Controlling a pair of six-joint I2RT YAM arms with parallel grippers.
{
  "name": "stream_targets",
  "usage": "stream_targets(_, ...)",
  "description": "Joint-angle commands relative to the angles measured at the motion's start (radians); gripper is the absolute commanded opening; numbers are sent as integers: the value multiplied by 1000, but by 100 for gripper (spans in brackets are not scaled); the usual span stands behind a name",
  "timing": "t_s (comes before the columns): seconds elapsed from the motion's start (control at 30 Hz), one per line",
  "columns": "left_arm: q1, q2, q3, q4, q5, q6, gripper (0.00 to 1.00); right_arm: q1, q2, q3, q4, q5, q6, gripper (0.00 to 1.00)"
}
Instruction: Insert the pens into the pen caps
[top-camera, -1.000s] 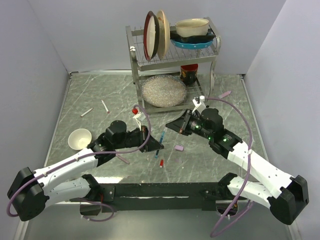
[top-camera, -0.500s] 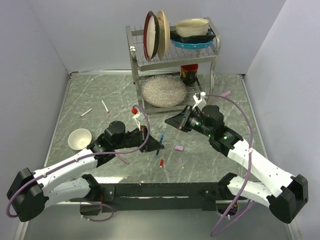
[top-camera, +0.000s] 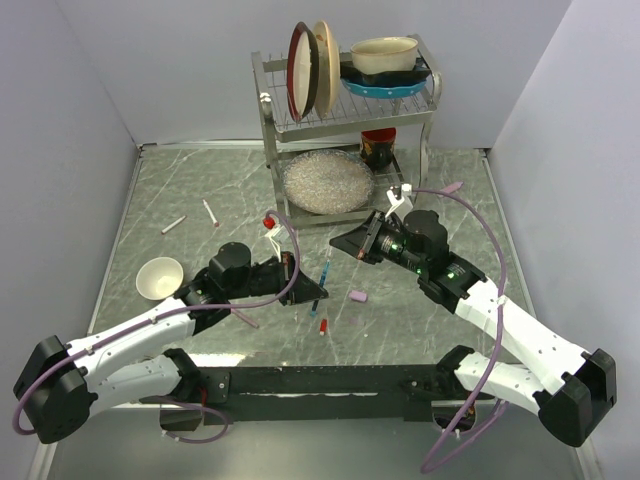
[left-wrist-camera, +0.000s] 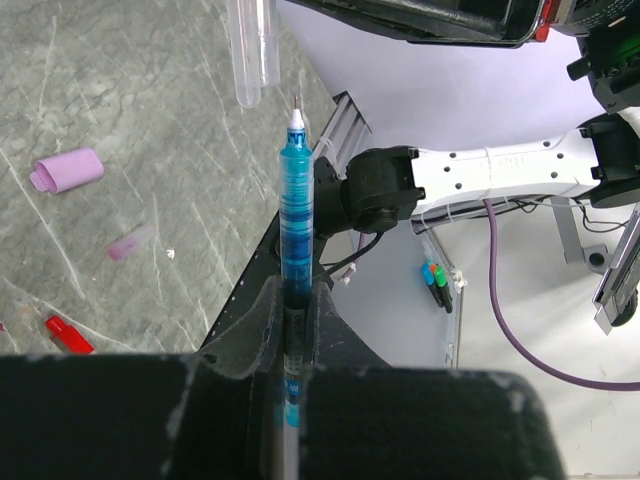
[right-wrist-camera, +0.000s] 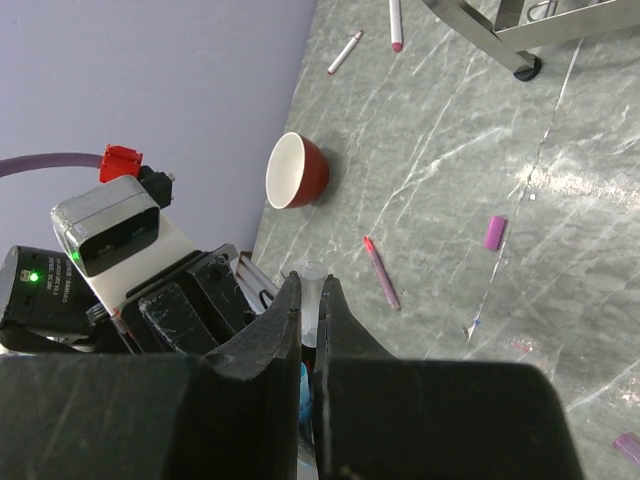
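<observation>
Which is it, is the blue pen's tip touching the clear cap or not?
Apart. In the left wrist view, tabletop shows between the tip of the blue pen and the mouth of the clear cap; the tip sits beside it, not inside.

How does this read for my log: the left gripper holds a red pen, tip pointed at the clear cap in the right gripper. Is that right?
Not quite: the left wrist view shows the pen is blue, not red. The left gripper holds it, tip pointed at the clear cap in the right gripper.
</observation>
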Motion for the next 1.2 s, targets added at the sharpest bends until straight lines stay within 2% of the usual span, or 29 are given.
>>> stream_targets(0.0, -4, -3, -13, 62, 6, -7, 1, 8, -24, 26, 26, 14, 1, 0)
stream_targets(0.43, -4, -3, -16, 59, -3, -4, 1, 8, -21, 39, 24, 2, -2, 0)
stream_targets(0.77, -4, 5, 4, 60, -18, -4, 1, 14, -50, -18, 31, -12, 8, 0)
stream_targets(0.97, -4, -1, 10, 68, -23, -4, 1, 40, -81, -66, 23, 20, 10, 0)
stream_targets(1.17, -4, 17, 10, 86, -6, -13, 1, 52, -76, -44, 3, 40, -8, 0)
